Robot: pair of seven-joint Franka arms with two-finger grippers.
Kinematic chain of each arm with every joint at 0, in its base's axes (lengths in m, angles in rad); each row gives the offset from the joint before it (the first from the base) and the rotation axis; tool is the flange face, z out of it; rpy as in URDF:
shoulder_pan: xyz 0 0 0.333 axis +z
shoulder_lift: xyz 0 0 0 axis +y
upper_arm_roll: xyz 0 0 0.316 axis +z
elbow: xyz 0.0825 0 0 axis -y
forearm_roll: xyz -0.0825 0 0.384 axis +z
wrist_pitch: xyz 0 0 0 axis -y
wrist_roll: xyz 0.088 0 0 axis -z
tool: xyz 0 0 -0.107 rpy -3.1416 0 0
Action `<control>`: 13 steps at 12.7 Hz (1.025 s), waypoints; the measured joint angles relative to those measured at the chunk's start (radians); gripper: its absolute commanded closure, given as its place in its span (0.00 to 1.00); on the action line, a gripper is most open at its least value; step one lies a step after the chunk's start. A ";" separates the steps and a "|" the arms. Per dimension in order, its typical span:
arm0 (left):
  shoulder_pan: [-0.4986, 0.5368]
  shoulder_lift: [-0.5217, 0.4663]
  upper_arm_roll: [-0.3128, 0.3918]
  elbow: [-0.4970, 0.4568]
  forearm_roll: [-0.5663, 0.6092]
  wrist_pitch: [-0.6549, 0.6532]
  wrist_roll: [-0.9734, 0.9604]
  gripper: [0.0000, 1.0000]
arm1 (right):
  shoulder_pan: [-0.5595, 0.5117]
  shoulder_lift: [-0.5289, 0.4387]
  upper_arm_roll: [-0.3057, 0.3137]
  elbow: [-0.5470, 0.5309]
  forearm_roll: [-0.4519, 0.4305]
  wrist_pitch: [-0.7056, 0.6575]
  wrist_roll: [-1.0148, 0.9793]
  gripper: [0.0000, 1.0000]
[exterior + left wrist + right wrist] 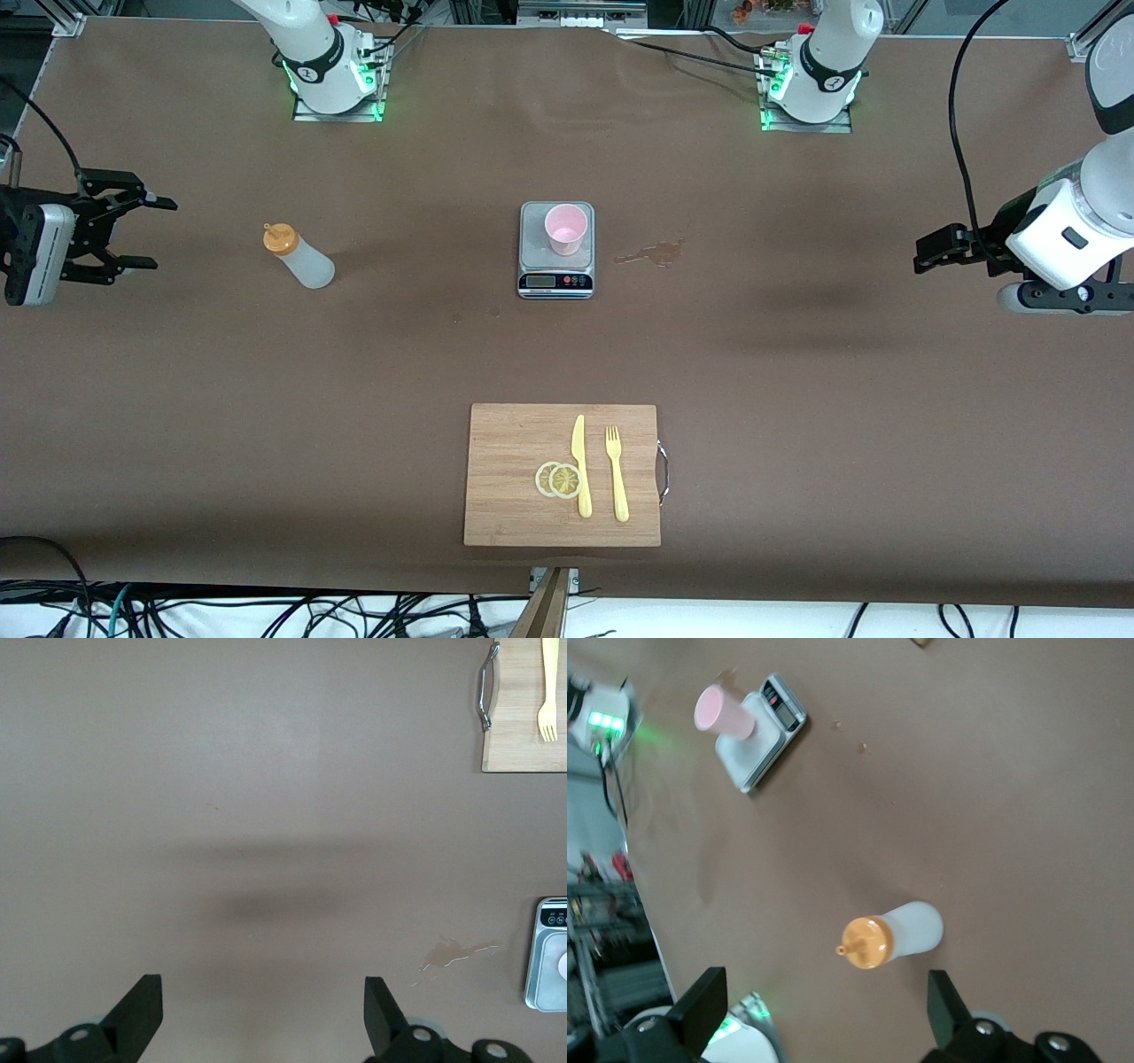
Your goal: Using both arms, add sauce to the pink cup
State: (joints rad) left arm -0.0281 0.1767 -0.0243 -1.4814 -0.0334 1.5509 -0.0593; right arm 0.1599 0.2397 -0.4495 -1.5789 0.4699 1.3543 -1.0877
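While both arms hang out at the ends of the table [797, 354], I read the scene across the front view: the right end effector [133, 232] hovers over the right arm's end of the table with its fingers spread and nothing between them; near it the sauce bottle [299, 257], translucent with an orange nozzle cap, stands upright; mid-table the pink cup [565, 229] sits upright on a small scale [555, 266], with a brownish smear [651, 254] on the table just beside the scale; the left end effector [939, 249] hovers over the left arm's end of the table, likewise parted and bare. I cannot tell whether the cup already holds sauce, so this fits either a pour to come or one finished. If pouring is due, I would grip the bottle around its soft body rather than the cap, steady the cup with the other arm, and tip slowly to keep sauce off the scale.
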 measured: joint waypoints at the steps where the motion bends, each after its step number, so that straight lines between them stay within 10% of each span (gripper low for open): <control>1: 0.000 0.000 0.000 0.000 0.000 0.000 0.000 0.00 | -0.001 -0.020 0.021 -0.011 -0.039 0.016 0.112 0.00; 6: 0.000 0.000 0.000 0.000 0.000 0.000 0.000 0.00 | 0.003 -0.155 0.224 -0.036 -0.346 0.087 0.554 0.00; 13: 0.000 0.000 0.000 0.000 0.000 0.000 0.005 0.00 | -0.015 -0.193 0.288 -0.071 -0.483 0.097 0.869 0.00</control>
State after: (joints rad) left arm -0.0281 0.1768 -0.0241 -1.4814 -0.0334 1.5509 -0.0540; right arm 0.1451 0.0463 -0.1620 -1.6503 -0.0127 1.4517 -0.2186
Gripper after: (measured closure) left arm 0.000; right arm 0.000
